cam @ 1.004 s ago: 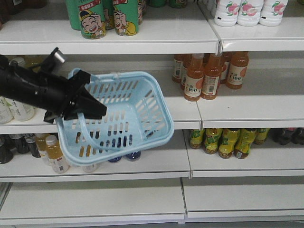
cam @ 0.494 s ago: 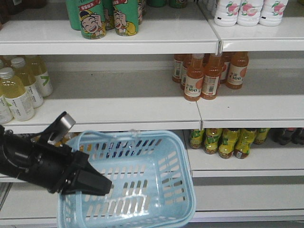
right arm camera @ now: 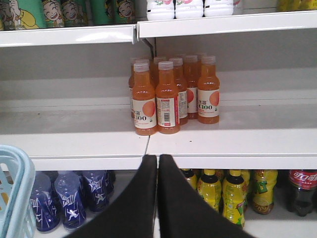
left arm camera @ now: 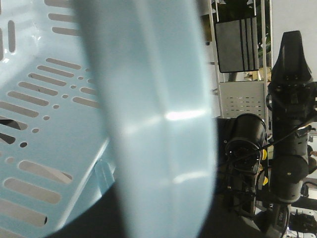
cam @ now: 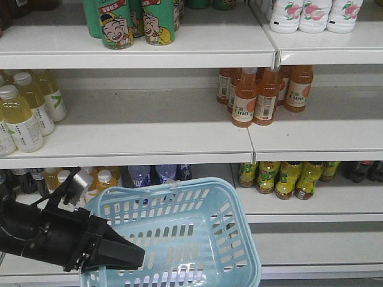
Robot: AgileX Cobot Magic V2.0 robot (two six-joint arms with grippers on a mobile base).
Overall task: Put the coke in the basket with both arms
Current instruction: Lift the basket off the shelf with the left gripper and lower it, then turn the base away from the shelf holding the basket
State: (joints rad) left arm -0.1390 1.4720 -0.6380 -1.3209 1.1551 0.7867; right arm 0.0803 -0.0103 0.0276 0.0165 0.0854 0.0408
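Observation:
The light blue basket (cam: 203, 239) hangs at the lower middle of the front view, open side up and tilted. My left gripper (cam: 134, 257) is closed on its left rim or handle and carries it. In the left wrist view the blurred blue handle (left arm camera: 158, 119) fills the middle and hides the jaws, with the slotted basket wall (left arm camera: 39, 99) to its left. My right gripper (right arm camera: 158, 159) is shut and empty in front of the shelf edge. A coke bottle (right arm camera: 301, 191) with a red label stands on the lower shelf at the far right. The basket's corner (right arm camera: 15, 188) shows at the left.
Orange C100 bottles (cam: 251, 95) stand on the middle shelf and pale yellow bottles (cam: 24, 113) at its left. Yellow-green bottles (cam: 287, 176) and blue bottles (right arm camera: 69, 198) stand on the lower shelf. Green cans (cam: 131, 21) are on the top shelf. A black arm (left arm camera: 292, 124) shows in the left wrist view.
My left arm has lowered the basket a little and shifted it. The pale yellow bottles behind it have come into view.

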